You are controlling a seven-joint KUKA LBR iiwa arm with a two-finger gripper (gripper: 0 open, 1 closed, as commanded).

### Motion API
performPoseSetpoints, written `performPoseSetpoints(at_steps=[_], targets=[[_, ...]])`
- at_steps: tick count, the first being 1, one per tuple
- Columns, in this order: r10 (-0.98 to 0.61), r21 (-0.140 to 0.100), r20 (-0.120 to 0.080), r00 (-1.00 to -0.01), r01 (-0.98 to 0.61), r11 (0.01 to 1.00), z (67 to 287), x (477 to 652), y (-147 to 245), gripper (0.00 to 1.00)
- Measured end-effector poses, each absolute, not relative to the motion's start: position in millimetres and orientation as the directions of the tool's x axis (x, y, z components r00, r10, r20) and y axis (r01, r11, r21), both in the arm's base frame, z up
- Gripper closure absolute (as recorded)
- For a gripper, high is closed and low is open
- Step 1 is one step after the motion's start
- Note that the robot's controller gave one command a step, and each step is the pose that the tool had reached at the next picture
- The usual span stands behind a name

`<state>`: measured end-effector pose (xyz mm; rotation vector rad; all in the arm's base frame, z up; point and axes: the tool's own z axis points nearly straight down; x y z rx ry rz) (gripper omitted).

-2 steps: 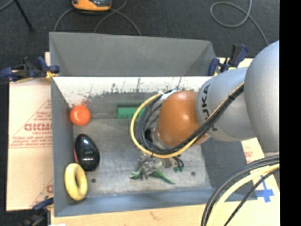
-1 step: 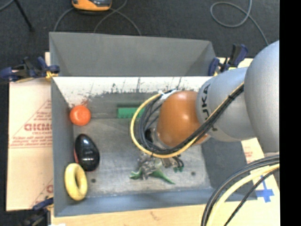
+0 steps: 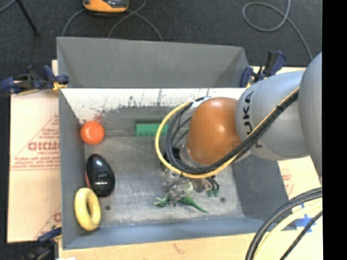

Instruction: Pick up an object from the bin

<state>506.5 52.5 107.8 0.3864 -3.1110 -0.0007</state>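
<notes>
The gripper (image 3: pixel 178 190) is low in the bin (image 3: pixel 152 64), close to the floor near the front wall and a little right of the middle. Its orange cover (image 3: pixel 211 131) and the loop of cables (image 3: pixel 165 145) hang over it and hide most of it from above, so I cannot tell whether it is open or closed. Right under it and just in front lies a thin green toy (image 3: pixel 191 203), flat and spiky, with arms or leaves spreading left and right along the floor. The toy touches or nearly touches the gripper's tip, but I cannot tell whether any part of it sits inside the grip.

This looks like the grasping step, with the green toy as the likely target. To do it well, the gripper should be centred over the toy's thickest part. A thin end would probably bend or slip out. Because the toy lies flat, the tips need to go right down to the floor before closing, gently enough not to jam against the metal. The lift is best made straight up, since the front wall is near and a sideways pull could drag the toy against it.

The other things are well apart and need no care. An orange ball (image 3: pixel 92 132) lies near the left wall, with a black mouse (image 3: pixel 100 175) just toward the front from it. A yellow ring (image 3: pixel 87 209) sits in the front left corner and a green block (image 3: pixel 146 129) by the back wall.
</notes>
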Motion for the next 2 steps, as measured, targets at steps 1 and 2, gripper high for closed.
performPoseSetpoints(at_steps=[1, 2], targets=[[0.243, 0.003, -0.012, -0.97, 0.243, 0.97, 73.2, 496.3, 57.0, 1.0], [0.245, 0.003, -0.012, -0.97, 0.245, 0.97, 73.1, 496.2, 57.0, 1.0]])
